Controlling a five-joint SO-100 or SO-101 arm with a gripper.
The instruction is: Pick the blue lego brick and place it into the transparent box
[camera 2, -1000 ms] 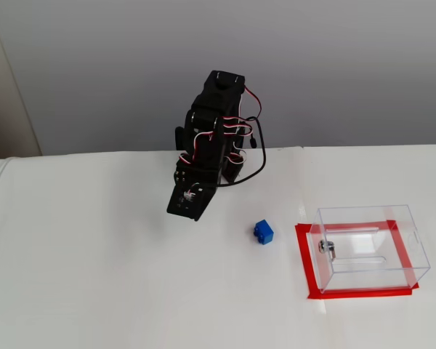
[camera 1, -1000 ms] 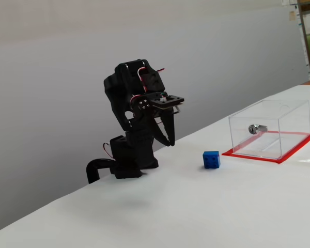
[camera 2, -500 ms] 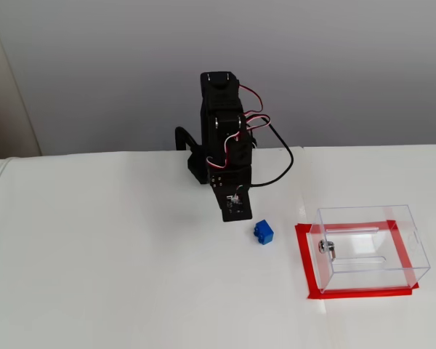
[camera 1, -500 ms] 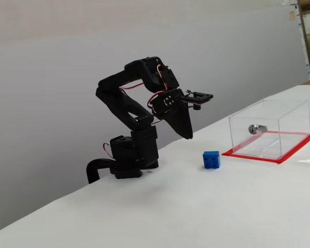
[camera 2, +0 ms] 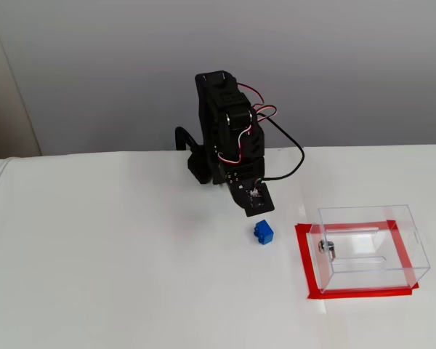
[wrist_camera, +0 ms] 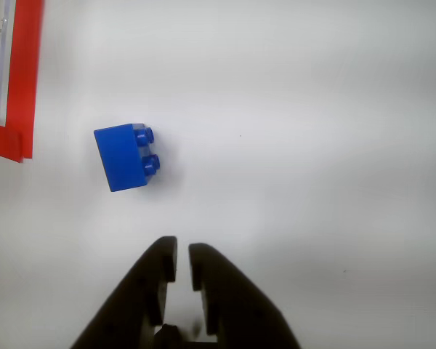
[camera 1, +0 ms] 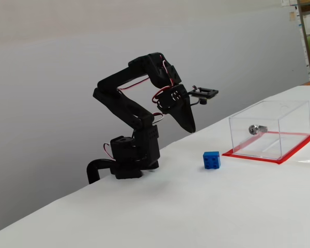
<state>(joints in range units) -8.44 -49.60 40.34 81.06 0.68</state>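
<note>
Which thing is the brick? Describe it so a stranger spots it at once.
Start at the clear box standing on red tape on the white table. In that fixed view, just left of it and in front of the black arm's gripper, lies the blue brick. It is the only small, solid blue thing there.

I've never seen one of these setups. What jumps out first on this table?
The bright blue lego brick stands out on the white table, lying alone beside the transparent box with its red base edge. Above and behind the brick hangs the black arm's gripper, pointed downward with its jaws nearly closed and holding nothing.
</note>
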